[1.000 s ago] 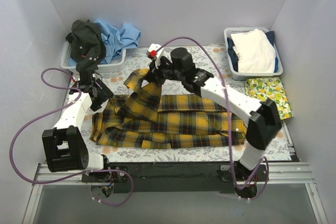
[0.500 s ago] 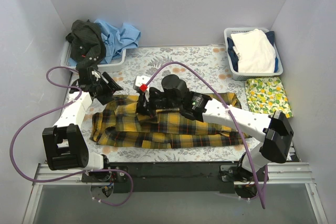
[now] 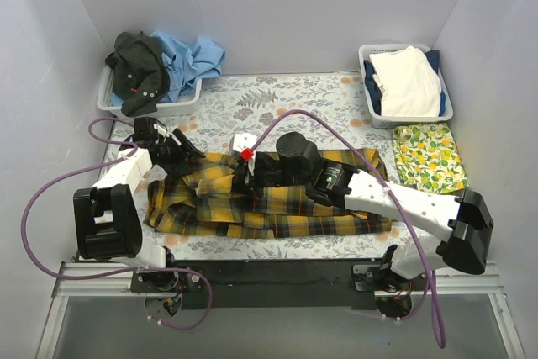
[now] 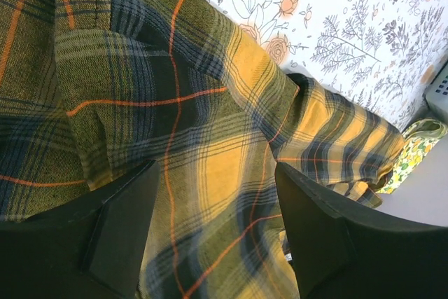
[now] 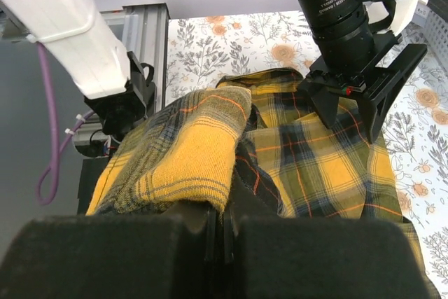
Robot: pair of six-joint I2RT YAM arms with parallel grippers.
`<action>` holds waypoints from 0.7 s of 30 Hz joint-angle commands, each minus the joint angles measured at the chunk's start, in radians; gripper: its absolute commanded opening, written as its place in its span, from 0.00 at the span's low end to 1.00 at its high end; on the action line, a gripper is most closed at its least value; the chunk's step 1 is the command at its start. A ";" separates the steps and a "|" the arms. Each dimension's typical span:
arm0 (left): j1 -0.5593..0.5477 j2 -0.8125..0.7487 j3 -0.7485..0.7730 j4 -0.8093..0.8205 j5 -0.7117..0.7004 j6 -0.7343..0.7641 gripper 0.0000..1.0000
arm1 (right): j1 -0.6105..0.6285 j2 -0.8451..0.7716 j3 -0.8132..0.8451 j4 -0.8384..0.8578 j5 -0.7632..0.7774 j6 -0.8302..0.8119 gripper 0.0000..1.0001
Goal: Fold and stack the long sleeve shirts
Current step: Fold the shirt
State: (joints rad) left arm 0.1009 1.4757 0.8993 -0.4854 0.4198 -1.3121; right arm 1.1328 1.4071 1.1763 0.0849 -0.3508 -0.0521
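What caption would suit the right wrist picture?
Right gripper shut on a fold of the yellow plaid shirt, left gripper open over it.

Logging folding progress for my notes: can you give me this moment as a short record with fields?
shirt in work: plaid shirt, spread on the table cover
right hand: shut on a fold of it
left hand: open over its left end
waiting: dark shirt and blue shirt in the back-left basket
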 commanded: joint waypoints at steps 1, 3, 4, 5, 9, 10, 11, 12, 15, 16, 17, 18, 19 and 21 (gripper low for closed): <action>0.003 -0.026 -0.003 0.007 0.024 0.025 0.67 | 0.001 -0.082 -0.043 0.055 0.009 0.014 0.01; 0.003 -0.025 -0.010 0.005 0.019 0.025 0.67 | 0.001 -0.083 -0.053 0.055 0.015 0.018 0.01; 0.003 -0.023 -0.022 0.005 0.019 0.025 0.67 | 0.001 -0.080 -0.053 0.055 0.021 0.021 0.01; 0.002 -0.022 -0.028 0.005 0.008 0.025 0.67 | 0.001 -0.077 -0.053 0.056 0.022 0.026 0.01; 0.003 -0.011 -0.071 -0.008 -0.052 0.028 0.67 | 0.001 -0.045 -0.044 0.061 0.062 0.044 0.01; 0.003 -0.008 -0.091 -0.015 -0.067 0.025 0.67 | 0.001 -0.039 -0.043 0.061 0.079 0.079 0.01; 0.002 0.000 -0.095 -0.024 -0.094 0.019 0.67 | 0.001 -0.034 -0.041 0.059 0.104 0.093 0.01; 0.002 0.008 -0.099 -0.028 -0.105 0.013 0.67 | 0.001 -0.034 -0.044 0.061 0.169 0.136 0.01; 0.003 0.041 -0.106 -0.045 -0.142 0.004 0.67 | -0.007 -0.049 -0.076 0.050 0.307 0.233 0.01; 0.002 0.060 -0.105 -0.050 -0.151 -0.001 0.66 | -0.017 -0.057 -0.096 0.030 0.340 0.256 0.01; 0.002 0.066 -0.100 -0.053 -0.162 -0.003 0.66 | -0.024 -0.068 -0.107 0.010 0.389 0.282 0.01; 0.002 0.072 -0.099 -0.053 -0.171 -0.003 0.66 | -0.028 -0.072 -0.115 -0.016 0.482 0.329 0.01; 0.002 0.081 -0.096 -0.058 -0.179 -0.003 0.66 | -0.039 -0.079 -0.124 -0.078 0.530 0.354 0.01; 0.002 0.086 -0.086 -0.059 -0.187 -0.004 0.66 | -0.045 -0.092 -0.164 -0.143 0.679 0.382 0.01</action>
State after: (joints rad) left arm 0.1020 1.5307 0.8070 -0.5140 0.3218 -1.3209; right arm 1.1103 1.3712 1.0607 0.0513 0.0071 0.2005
